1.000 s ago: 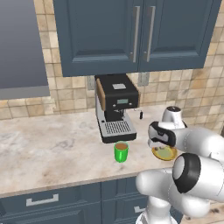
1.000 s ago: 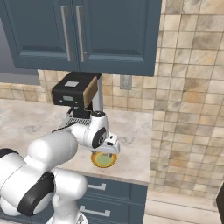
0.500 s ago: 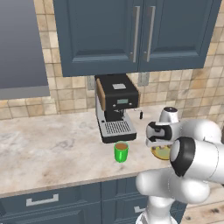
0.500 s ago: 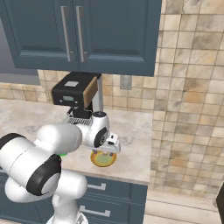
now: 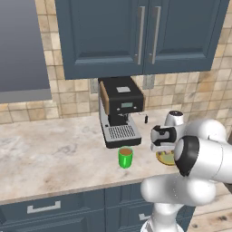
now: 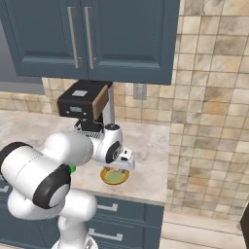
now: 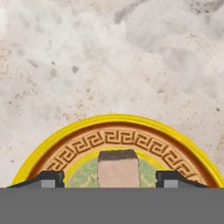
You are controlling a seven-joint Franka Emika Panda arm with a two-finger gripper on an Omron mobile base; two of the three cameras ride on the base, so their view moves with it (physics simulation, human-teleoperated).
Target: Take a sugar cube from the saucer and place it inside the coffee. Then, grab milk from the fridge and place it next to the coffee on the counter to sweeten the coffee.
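Gripper (image 7: 107, 179) sits low over saucer (image 7: 118, 127), jaws apart w/ cube (image 7: 118, 168) between fingers (image 7: 50, 178), not yet pinched. Cube looks tiny, light, crumbly: pinch flat sides gently. Coffee (image 5: 125, 157) stands nearby on counter (image 5: 54, 154).

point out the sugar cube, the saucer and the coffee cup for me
sugar cube (image 7: 118, 170), hand view, middle of its pale face between the tool's tips
saucer (image 7: 118, 138), hand view, patterned brown ring of its rim
coffee (image 5: 125, 158), left base view, green side of the cup
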